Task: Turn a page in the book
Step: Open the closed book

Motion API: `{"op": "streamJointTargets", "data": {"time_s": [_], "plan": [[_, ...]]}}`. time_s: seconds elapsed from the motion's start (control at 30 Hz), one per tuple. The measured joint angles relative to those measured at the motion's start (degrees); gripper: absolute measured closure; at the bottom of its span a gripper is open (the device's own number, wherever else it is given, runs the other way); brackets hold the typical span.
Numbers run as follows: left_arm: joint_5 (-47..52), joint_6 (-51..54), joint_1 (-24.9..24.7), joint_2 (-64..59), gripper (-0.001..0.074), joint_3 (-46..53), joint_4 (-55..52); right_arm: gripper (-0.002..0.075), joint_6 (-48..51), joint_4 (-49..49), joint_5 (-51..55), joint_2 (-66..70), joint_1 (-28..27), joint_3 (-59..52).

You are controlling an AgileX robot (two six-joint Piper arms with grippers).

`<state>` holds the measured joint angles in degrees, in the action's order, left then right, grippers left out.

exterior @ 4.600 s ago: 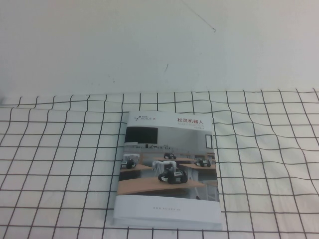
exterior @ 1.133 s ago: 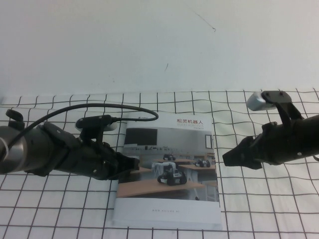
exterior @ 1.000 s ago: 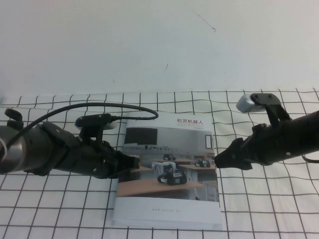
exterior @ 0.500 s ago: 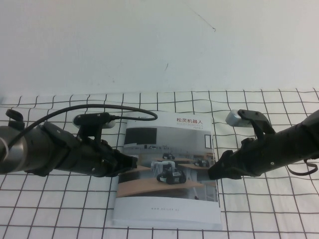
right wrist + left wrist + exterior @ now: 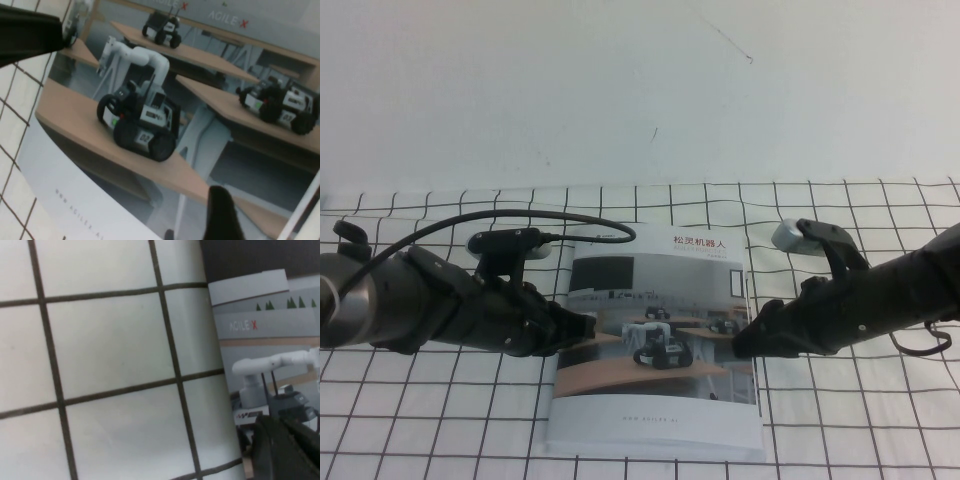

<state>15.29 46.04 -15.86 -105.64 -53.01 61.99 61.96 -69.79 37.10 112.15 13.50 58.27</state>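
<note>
The book (image 5: 655, 425) lies closed on the checked cloth, cover up. The page (image 5: 660, 295) is its top cover leaf with the robot-classroom photo and Chinese title, lying flat. My left gripper (image 5: 588, 327) is shut, its tip on the cover's left edge about halfway down. My right gripper (image 5: 740, 346) is shut, its tip at the cover's right edge. The left wrist view shows the cover (image 5: 260, 340) and the left gripper (image 5: 282, 445) over it. The right wrist view shows the cover photo (image 5: 150, 115), the right gripper (image 5: 220, 212) touching it, and the left gripper (image 5: 30, 30) at the far edge.
A white cloth with a black grid (image 5: 420, 420) covers the table under the book and both arms. A plain white surface (image 5: 620, 90) lies beyond the cloth's far edge. A black cable (image 5: 550, 213) loops over the left arm.
My right gripper has moved left and down from out of view to the book's right edge. The left gripper has moved in and down from out of view to the left edge. The cover still lies flat.
</note>
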Motion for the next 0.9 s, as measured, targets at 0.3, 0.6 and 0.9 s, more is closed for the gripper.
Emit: {"op": "streamJointTargets", "data": {"time_s": [0.3,0.6,0.9], "plan": [[0.3,-0.1,0.0,-0.1,0.0738,0.0,0.1,0.0314,1.7,-2.9,0.1,0.1,0.0,0.0],[0.4,-0.5,0.0,-0.1,0.0738,0.0,0.2,0.0317,3.1,-5.1,0.7,3.5,0.0,0.2],[0.4,-0.5,0.0,-0.1,0.0738,0.0,0.2,0.0318,7.4,-7.9,2.2,3.8,-0.2,0.2]]}}
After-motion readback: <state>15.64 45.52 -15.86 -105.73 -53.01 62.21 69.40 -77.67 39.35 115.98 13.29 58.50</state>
